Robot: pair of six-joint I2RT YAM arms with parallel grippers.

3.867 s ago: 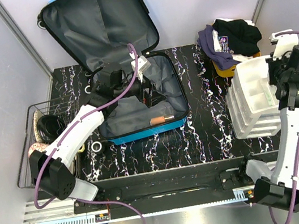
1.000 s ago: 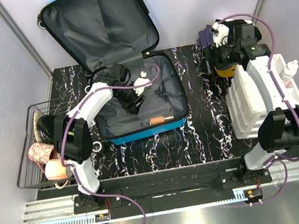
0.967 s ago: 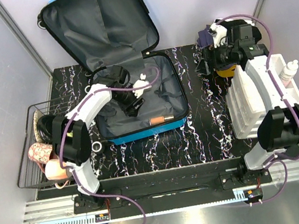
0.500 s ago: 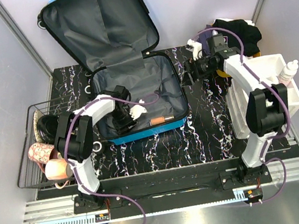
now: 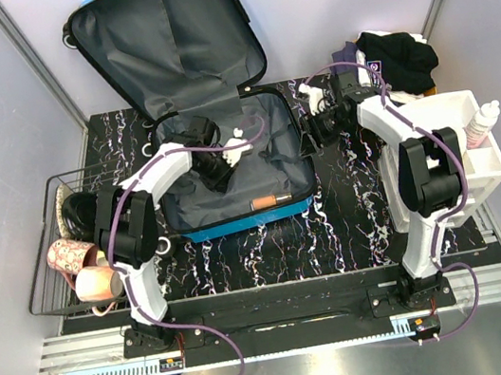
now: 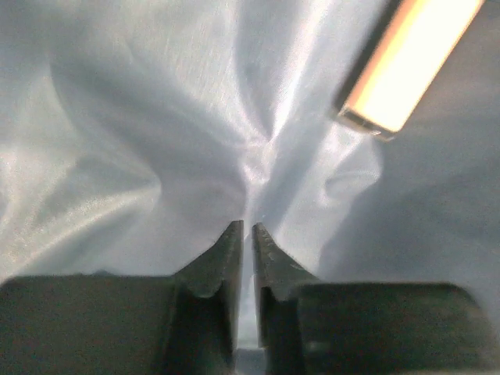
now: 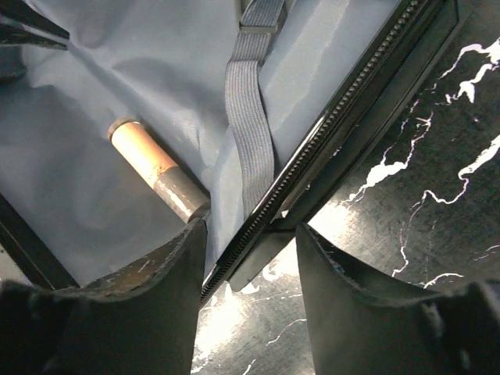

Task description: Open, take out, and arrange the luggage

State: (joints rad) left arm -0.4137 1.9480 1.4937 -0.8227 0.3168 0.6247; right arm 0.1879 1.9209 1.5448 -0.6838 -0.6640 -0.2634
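The blue luggage (image 5: pixel 237 224) lies open on the table, its lid propped against the back wall and its dark grey lining (image 6: pixel 156 117) showing. My left gripper (image 5: pixel 219 169) is down inside the base. In the left wrist view its jaws (image 6: pixel 248 226) are nearly shut and empty above that lining. My right gripper (image 5: pixel 306 140) is at the case's right rim. Seen from the right wrist, it (image 7: pixel 250 226) is open and straddles the zip band (image 7: pixel 344 101). A copper tube with a grey cap (image 7: pixel 156 168) lies in the base beside an elastic strap (image 7: pixel 250 117).
A wire basket (image 5: pixel 54 278) with cups and dishes stands at the left edge. A white organiser (image 5: pixel 439 165) holding a bottle (image 5: pixel 479 125) is at the right. Behind it is a bin piled with dark clothes (image 5: pixel 393 62). The small rings (image 5: pixel 161 247) are the case's wheels.
My left gripper moved down into the case's middle and closed. My right arm swung left from the white organiser to the case's right rim, its jaws narrowing.
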